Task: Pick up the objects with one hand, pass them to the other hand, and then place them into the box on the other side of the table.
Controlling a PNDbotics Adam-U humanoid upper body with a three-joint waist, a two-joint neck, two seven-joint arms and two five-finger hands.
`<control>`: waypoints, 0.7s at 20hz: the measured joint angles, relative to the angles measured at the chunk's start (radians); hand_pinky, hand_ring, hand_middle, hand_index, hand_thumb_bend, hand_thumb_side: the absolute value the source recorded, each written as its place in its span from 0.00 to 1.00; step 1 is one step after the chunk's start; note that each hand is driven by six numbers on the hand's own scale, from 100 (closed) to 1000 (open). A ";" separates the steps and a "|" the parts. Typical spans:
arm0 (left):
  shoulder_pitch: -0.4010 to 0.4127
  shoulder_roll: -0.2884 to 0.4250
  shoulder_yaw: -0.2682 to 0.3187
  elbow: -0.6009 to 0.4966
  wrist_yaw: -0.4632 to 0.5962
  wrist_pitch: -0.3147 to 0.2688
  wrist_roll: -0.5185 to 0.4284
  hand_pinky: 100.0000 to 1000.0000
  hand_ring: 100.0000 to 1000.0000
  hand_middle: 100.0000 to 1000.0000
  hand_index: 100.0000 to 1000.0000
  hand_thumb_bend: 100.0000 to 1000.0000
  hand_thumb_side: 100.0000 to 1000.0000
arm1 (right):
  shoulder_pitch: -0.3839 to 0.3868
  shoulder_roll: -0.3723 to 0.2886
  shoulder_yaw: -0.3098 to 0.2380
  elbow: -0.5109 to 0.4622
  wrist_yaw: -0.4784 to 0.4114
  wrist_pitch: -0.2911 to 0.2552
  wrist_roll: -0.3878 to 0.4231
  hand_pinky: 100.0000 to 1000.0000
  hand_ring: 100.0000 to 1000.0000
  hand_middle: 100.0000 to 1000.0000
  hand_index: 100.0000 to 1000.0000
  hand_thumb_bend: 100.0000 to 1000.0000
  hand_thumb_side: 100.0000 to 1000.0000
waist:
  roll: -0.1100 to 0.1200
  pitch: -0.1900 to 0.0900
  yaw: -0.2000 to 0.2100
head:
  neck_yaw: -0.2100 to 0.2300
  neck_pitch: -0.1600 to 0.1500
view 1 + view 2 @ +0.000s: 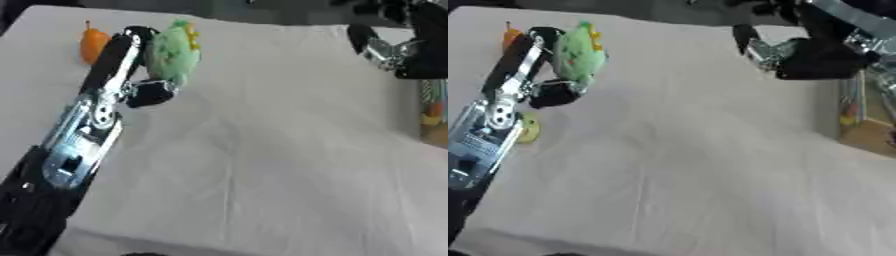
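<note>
Risk sits first in the left eye view: the robot's left hand (131,75) has its fingers and thumb curled round the soft green plush toy (173,52) at the far left of the white cloth-covered table (280,165), and the toy bulges out beyond the fingers, so I judge it could slip or twist free during the pass. The small orange pepper-shaped object (93,45) lies just beside that hand and might be knocked toward the left edge. In the right eye view, the right hand (798,52) hangs at the far right, released. The brown box (866,117) stands at the right edge beneath it. A round yellow piece (528,128) lies beside the left arm. Between the hands the cloth gives wide room.
</note>
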 measured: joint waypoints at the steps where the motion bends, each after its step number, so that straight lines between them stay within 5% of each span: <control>1: 0.002 -0.008 -0.002 0.006 -0.003 -0.007 0.013 0.56 0.56 0.51 0.55 0.00 0.00 | -0.008 0.009 0.008 0.000 0.013 0.008 0.009 0.95 0.98 0.82 0.92 0.00 0.38 | -0.001 0.000 -0.002 | -0.002 0.000; 10: 0.025 -0.084 -0.009 0.053 0.046 -0.081 0.164 0.55 0.55 0.50 0.55 0.00 0.00 | -0.110 0.080 0.081 0.018 0.194 0.026 0.108 0.93 0.96 0.81 0.90 0.00 0.31 | -0.020 -0.004 -0.022 | -0.006 0.001; 14: 0.025 -0.107 -0.018 0.072 0.040 -0.110 0.200 0.55 0.55 0.50 0.55 0.00 0.00 | -0.153 0.115 0.116 0.049 0.262 0.004 0.136 0.92 0.95 0.81 0.89 0.09 0.26 | -0.022 -0.004 -0.023 | -0.006 0.004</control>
